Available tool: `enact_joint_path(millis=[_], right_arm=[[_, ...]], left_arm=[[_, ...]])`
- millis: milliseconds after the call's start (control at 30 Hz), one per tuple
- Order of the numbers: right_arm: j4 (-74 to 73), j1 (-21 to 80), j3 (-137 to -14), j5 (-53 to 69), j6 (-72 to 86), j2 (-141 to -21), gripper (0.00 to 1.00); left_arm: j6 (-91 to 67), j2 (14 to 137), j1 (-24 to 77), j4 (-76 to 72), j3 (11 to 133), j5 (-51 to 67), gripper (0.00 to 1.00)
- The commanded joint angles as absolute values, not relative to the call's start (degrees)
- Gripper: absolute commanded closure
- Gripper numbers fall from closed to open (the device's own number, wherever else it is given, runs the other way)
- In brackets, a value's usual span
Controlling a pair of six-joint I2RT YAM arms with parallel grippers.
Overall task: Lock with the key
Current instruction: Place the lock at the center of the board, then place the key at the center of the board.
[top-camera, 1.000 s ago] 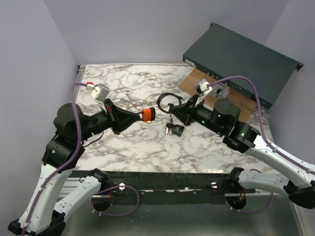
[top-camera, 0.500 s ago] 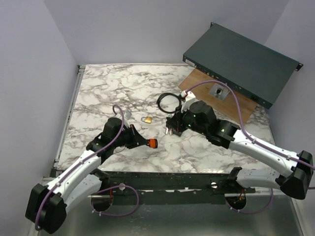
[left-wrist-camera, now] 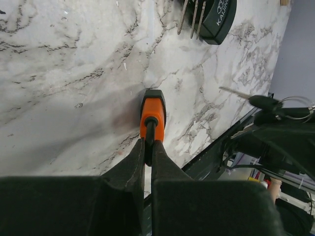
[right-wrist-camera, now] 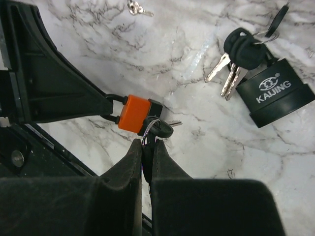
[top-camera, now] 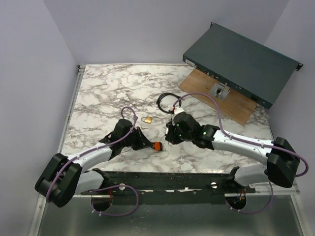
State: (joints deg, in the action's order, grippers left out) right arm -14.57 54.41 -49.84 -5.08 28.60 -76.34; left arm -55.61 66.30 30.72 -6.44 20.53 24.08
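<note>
An orange padlock (top-camera: 157, 146) with a black base lies low over the marble near the front edge. My left gripper (top-camera: 148, 143) is shut on its shackle; in the left wrist view the gripper (left-wrist-camera: 149, 142) pinches the shackle behind the orange body (left-wrist-camera: 153, 112). My right gripper (top-camera: 169, 136) is shut on a black-headed key (right-wrist-camera: 158, 130) on a small ring, a little short of the padlock's black end (right-wrist-camera: 134, 113). The right gripper (right-wrist-camera: 147, 143) is just right of the padlock. A second key's tip sticks out sideways. The key is not in the keyhole.
A black KAIJING padlock (right-wrist-camera: 275, 96) with several keys (right-wrist-camera: 231, 59) lies right of the grippers; it also shows in the left wrist view (left-wrist-camera: 219, 14). A small brass padlock (top-camera: 146, 119), a black cable loop (top-camera: 167, 101), a wooden board (top-camera: 231, 101) and a dark metal box (top-camera: 241, 56) lie farther back.
Both arms dropped low and came together near the front. The left gripper carried the orange padlock right and nearer. The right gripper came down with the key toward the padlock's end.
</note>
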Motion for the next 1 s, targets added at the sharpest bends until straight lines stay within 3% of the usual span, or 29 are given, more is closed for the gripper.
enact_joint_path(millis=[0, 100, 300, 700, 833, 967], right_arm=[[-12.6, 56.2, -48.5, -4.3, 30.9, -78.7, 0.99], [-11.6, 57.2, -47.8, -3.6, 31.5, -80.4, 0.99], [-9.2, 59.0, -48.0, -3.0, 33.0, -84.2, 0.99], [-8.8, 61.7, -51.3, -5.7, 34.0, -89.0, 0.99], [-10.4, 61.7, -52.0, -8.8, 35.1, -90.0, 0.91], [-11.0, 61.7, -51.5, -10.5, 36.2, -89.4, 0.74]], left_arm=[[-55.4, 68.0, 30.7, -7.0, 20.8, 19.9, 1.0], [-54.5, 67.9, 30.6, -1.1, 22.6, 16.1, 0.9], [-53.2, 66.2, 30.4, 8.9, 25.5, 9.3, 0.49], [-46.8, 57.8, 30.1, 21.6, 35.1, 2.2, 0.05], [-44.6, 55.3, 29.5, 24.9, 38.5, 1.8, 0.01], [-42.1, 53.6, 29.3, 27.9, 41.9, 1.9, 0.01]])
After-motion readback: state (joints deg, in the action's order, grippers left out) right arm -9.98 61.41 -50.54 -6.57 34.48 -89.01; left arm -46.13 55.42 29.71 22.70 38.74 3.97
